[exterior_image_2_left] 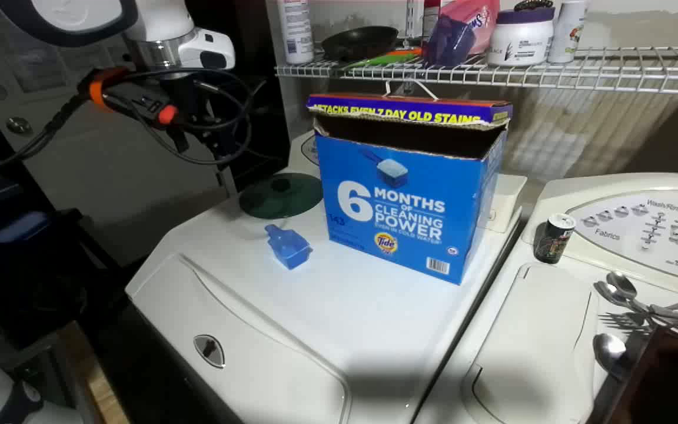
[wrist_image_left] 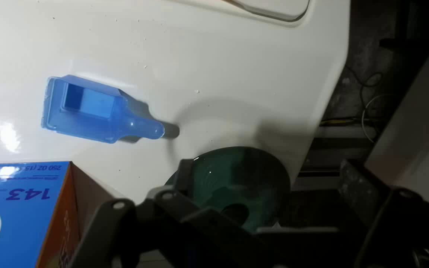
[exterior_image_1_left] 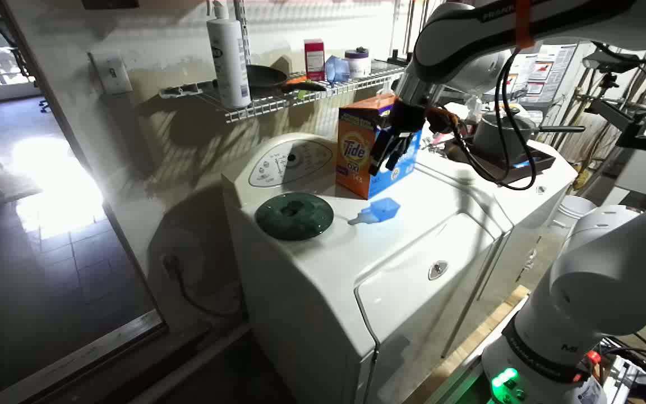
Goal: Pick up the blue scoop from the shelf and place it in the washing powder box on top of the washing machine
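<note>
I have the gripper (wrist_image_left: 268, 178) up in the air, with its fingers (wrist_image_left: 183, 176) spread wide apart and nothing held in them. I think it is over the green lid (exterior_image_1_left: 300, 224), but from far away I can't judge how high up. The lid lies flat on the big white washing machine (exterior_image_2_left: 292, 318), near one edge. The blue scoop (wrist_image_left: 102, 124) lies on top of that machine too, near the lid but apart from it, and its handle points at the lid. Just beside the scoop stands the washing powder box (exterior_image_2_left: 398, 194), orange and blue. Its top is open, with the flap (exterior_image_2_left: 409, 109) at the back. Up behind the box I see the wire shelf (exterior_image_2_left: 633, 82), which holds a white bottle (exterior_image_1_left: 229, 67), a black pan (exterior_image_2_left: 362, 44) and a white jar (exterior_image_2_left: 518, 44) with a purple top.
</note>
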